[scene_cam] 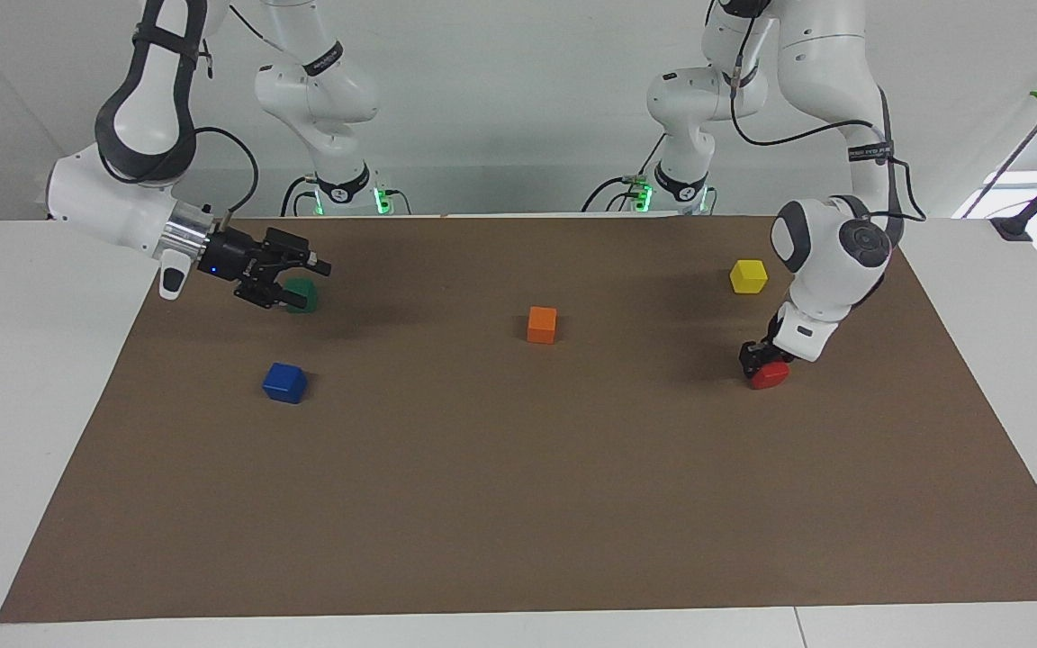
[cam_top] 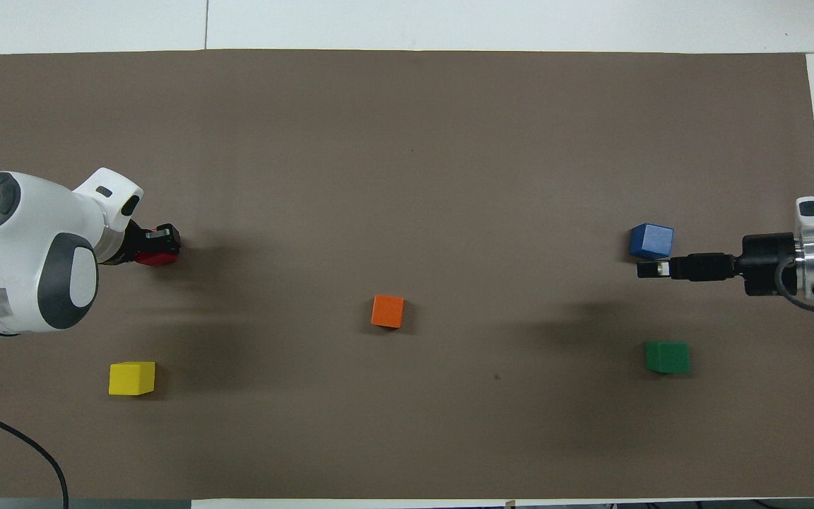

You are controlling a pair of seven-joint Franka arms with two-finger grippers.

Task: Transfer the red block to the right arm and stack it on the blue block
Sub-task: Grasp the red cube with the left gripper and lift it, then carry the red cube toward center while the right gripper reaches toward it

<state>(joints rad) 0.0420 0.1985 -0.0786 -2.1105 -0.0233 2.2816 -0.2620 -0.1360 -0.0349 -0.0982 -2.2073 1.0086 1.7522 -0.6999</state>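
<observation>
Five small plain cubes, one per colour, lie on the brown tabletop (scene_cam: pixel 518 504). The left gripper (scene_cam: pixel 763 362), lower right of the facing frame, has its fingers clenched on the glossy red block (scene_cam: pixel 770 374), which rests on the tabletop. The right gripper (scene_cam: pixel 298 270), fingers released, hangs at upper left, partly hiding the dark green cube (scene_cam: pixel 302 293), with the deep blue block (scene_cam: pixel 284 382) below it in the frame. The orange cube (scene_cam: pixel 541 324) sits mid-frame, the yellow cube (scene_cam: pixel 748 275) upper right.

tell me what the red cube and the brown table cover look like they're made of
The small red cube, under the left hand, looks like painted wood or hard plastic: solid even colour, crisp edges, a faint sheen. Which of the two cannot be told. The brown table cover looks like matte paper or thin felt sheet: flat, dull, no glare, with a cleanly cut border on the white table.
</observation>
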